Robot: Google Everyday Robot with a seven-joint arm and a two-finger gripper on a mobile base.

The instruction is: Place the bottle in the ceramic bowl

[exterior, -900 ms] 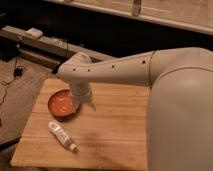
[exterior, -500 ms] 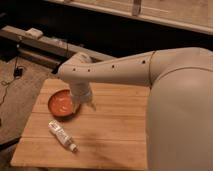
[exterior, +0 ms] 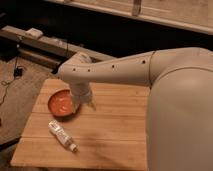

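A: Where's the gripper (exterior: 84,100) seen?

B: At the end of the pale arm (exterior: 115,70), which is stretched in from the right across the wooden table (exterior: 115,130). It is pointed downward over the table's back-left part, just beside the right edge of the ceramic bowl (exterior: 59,104). A bit of the bowl's rim is covered by it. Whether the bowl is touched can't be told.

A: Open or closed?

B: Partly open. The lower end is made out as two fingers spread apart.

A: And the bottle?

B: The bottle (exterior: 61,134) is laid on its side on the table, in front of the bowl, near it but apart. It's set diagonally, w/ the base toward the back-left and the cap (exterior: 73,148) toward the front-right. It is well clear of the gripper and is not held by it, so it hasn't yet been placed in the bowl.

A: The bowl itself?

B: Set upright near the table's left edge. It's dark outside, w/ an orange-red glossy inside turned up to view.

A: Anything else, approx.?

B: The right side is filled by the robot's big rounded body (exterior: 180,115). Behind the table a dark low ledge (exterior: 45,45) is seen, w/ a small whitish object (exterior: 34,33) laid on it. At left, carpeted floor (exterior: 20,100) is shown, and a thin cable (exterior: 17,70) is trailed across it.
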